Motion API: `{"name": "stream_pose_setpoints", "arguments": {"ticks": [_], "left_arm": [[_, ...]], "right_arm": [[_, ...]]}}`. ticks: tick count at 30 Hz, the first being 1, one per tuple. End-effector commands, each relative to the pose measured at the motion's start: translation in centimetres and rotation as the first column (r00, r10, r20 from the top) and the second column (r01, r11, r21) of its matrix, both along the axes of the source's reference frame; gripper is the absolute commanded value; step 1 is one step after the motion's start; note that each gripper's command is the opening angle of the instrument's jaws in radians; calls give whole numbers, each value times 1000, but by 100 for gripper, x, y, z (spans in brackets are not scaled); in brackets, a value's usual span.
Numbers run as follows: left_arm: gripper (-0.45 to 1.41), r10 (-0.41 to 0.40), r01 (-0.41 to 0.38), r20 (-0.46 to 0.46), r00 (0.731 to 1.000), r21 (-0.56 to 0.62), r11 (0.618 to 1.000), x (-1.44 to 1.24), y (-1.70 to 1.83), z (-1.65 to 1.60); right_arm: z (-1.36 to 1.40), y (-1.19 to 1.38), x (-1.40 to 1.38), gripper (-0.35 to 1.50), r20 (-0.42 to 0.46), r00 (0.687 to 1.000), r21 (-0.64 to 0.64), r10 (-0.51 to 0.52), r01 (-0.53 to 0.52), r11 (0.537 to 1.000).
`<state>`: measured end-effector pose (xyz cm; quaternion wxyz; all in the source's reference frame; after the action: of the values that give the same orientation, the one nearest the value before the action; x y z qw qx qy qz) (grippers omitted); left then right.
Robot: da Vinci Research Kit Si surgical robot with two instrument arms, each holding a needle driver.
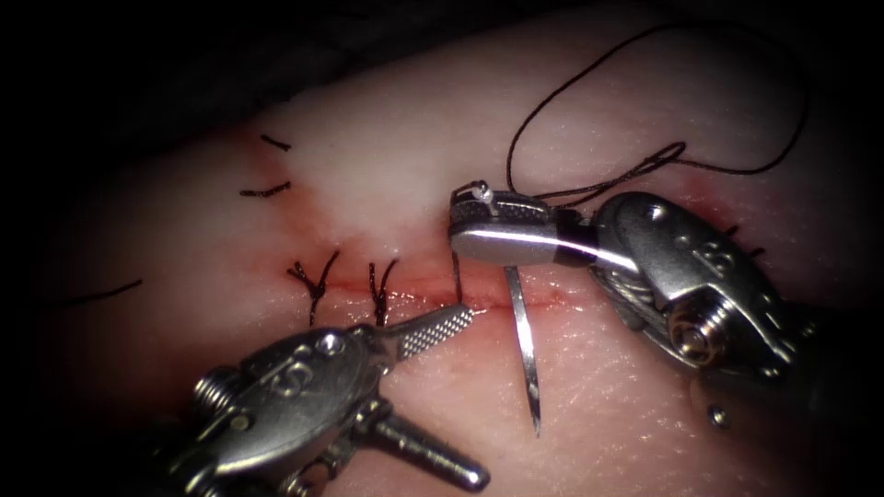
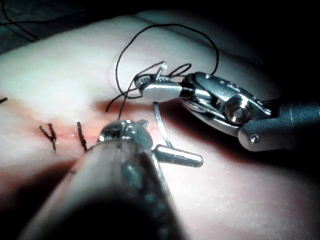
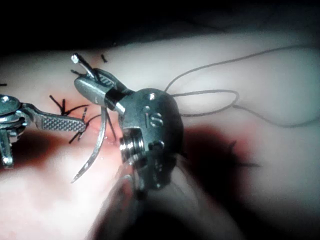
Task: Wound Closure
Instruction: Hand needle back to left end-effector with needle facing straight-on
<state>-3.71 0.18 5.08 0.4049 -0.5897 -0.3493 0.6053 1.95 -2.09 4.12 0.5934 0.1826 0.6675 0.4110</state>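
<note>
Centre frame: right pincer (image 1: 479, 221) clamped on the needle (image 1: 523, 345) near its thread end. The curve hangs down across the cut (image 1: 552, 299), tip free over the tissue (image 1: 626, 433) at lower centre, not in it. Thread (image 1: 589, 69) loops off to upper right. Left pincer (image 1: 460, 396) spread wide, holding nothing, one jaw at the cut beside two finished stitches (image 1: 345, 285). Risks, as I judge: the needle swivelling in so short a grip; slack thread snagging on the jaws.
</note>
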Motion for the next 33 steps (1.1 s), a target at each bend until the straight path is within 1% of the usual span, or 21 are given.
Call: {"name": "stream_pose_setpoints", "arguments": {"ticks": [1,2,4,5,6,8,9,14,16,20,21,23,24,26,28,29,31,32,33], "left_arm": [[109,-3,3,0,1000,-6,1000,-6,12,5],[109,-6,6,-2,1000,-1,1000,-6,13,8],[108,-12,12,-10,1000,17,1000,-2,14,17],[108,-12,12,-10,1000,17,1000,-2,14,17],[108,-13,14,-10,1000,29,999,0,14,18],[108,-15,15,-12,1000,29,999,0,15,18],[108,-21,22,-16,1000,43,999,-1,17,18],[108,-35,35,-4,999,91,995,-5,20,15],[108,-41,37,22,999,149,988,-6,20,11],[106,-50,45,31,998,170,984,-7,22,6],[101,-51,45,32,998,177,983,-7,24,6],[101,-51,45,32,998,177,983,-7,24,6],[99,-55,46,38,998,210,977,-9,27,12],[99,-57,46,40,998,230,972,-10,28,17],[94,-62,48,43,997,273,961,-11,29,22],[88,-66,49,45,997,305,951,-11,29,25],[86,-67,50,45,997,316,947,-11,29,25],[81,-69,50,45,997,327,944,-11,29,26],[66,-73,51,47,996,360,932,-11,29,27]], "right_arm": [[-3,10,12,-35,-22,1000,-16,21,-22,1000],[-6,11,12,-35,-22,999,-25,26,-26,999],[-23,25,11,-35,-56,997,-110,59,-64,992],[-23,25,11,-35,-56,997,-110,59,-64,992],[-32,28,12,-35,-56,996,-146,67,-75,986],[-35,28,13,-35,-62,996,-150,70,-79,985],[-42,25,17,-35,-67,995,-177,79,-89,980],[-44,20,21,-35,-56,995,-218,81,-91,972],[-39,16,21,-35,-55,995,-231,82,-93,969],[-33,13,21,-35,-57,995,-239,86,-97,966],[-32,12,22,-35,-62,994,-241,93,-105,965],[-32,12,22,-35,-63,993,-241,96,-108,964],[-35,11,25,-35,-69,992,-241,104,-118,963],[-36,11,27,-35,-63,992,-257,107,-119,959],[-37,9,29,-35,-64,992,-258,107,-120,959],[-36,8,31,-35,-64,992,-260,107,-121,958],[-36,8,32,-35,-64,992,-260,108,-121,958],[-36,8,32,-35,-63,992,-260,108,-121,958],[-36,8,33,-35,-63,992,-260,109,-122,958]]}}
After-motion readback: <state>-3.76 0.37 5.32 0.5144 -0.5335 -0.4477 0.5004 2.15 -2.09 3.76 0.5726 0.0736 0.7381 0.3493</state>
